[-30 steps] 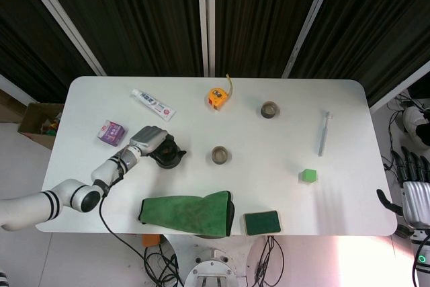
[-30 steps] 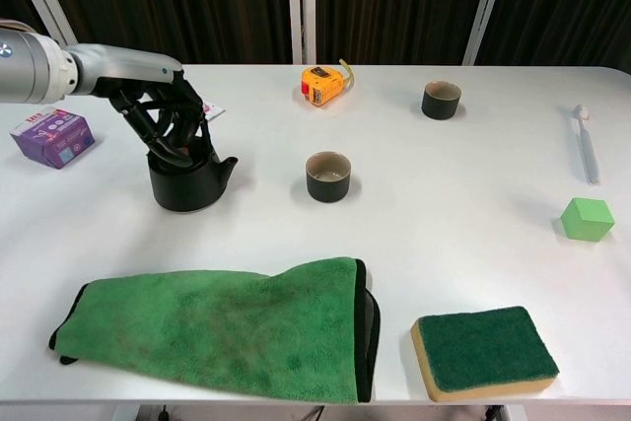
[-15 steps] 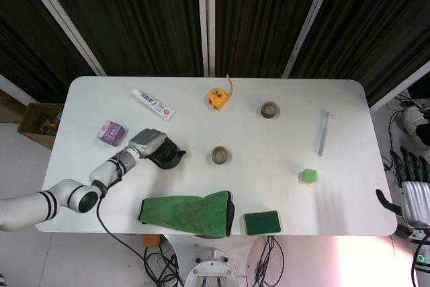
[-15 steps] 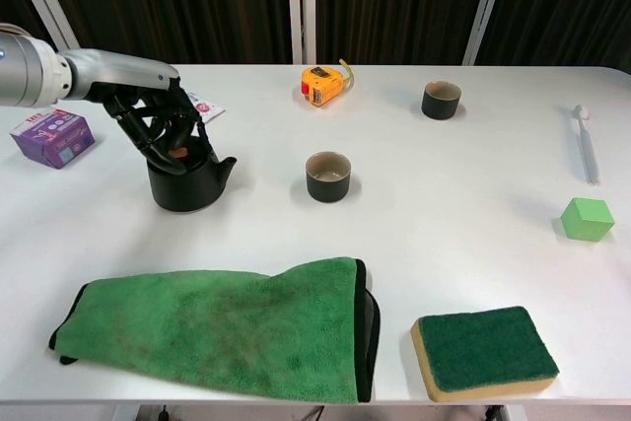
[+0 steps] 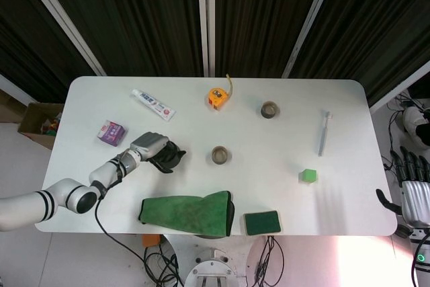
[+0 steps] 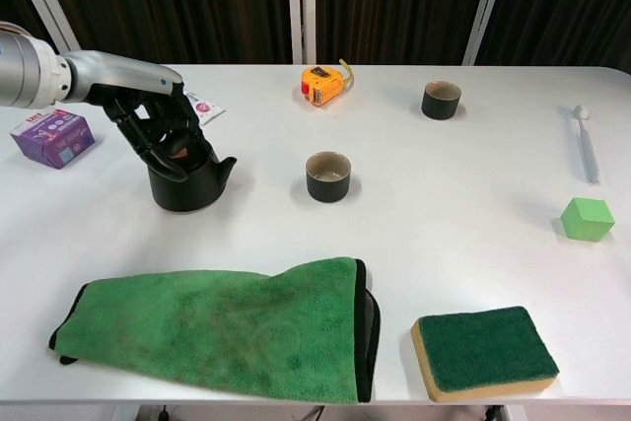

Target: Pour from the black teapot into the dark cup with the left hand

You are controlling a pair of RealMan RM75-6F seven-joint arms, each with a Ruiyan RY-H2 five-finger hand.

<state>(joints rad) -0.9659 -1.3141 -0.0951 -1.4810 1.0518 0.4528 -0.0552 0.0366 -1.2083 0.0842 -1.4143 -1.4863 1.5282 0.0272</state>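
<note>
Black fingers (image 6: 158, 140) of the left hand (image 6: 156, 130) curl down over the top of the black teapot (image 6: 189, 182), closed around its upper part, though whether they grip a handle or the lid I cannot tell. That teapot stands upright on the white bench (image 6: 414, 234), its short spout pointing toward the dark cup (image 6: 328, 176). The cup sits a little way off on the spout side of the teapot, upright, its pale inside showing. Past that cup, further from the teapot and toward the back of the bench, stands a second dark cup (image 6: 441, 100), and an orange tape measure (image 6: 323, 83) lies behind the nearer cup. Behind the teapot a toothpaste tube (image 5: 153, 104) lies flat, partly hidden by the arm in the chest view, and a purple box (image 6: 52, 136) rests on the teapot's other side, away from the cup. In front of the teapot a green cloth (image 6: 217, 330) is spread near the bench's front edge, with a green sponge (image 6: 485, 352) beside it. Far across from the teapot lie a green cube (image 6: 588, 219) and a toothbrush (image 6: 586, 144). Right at the bench's far end, the right hand (image 5: 415, 193) is held level with its fingers straight and apart, holding nothing.
</note>
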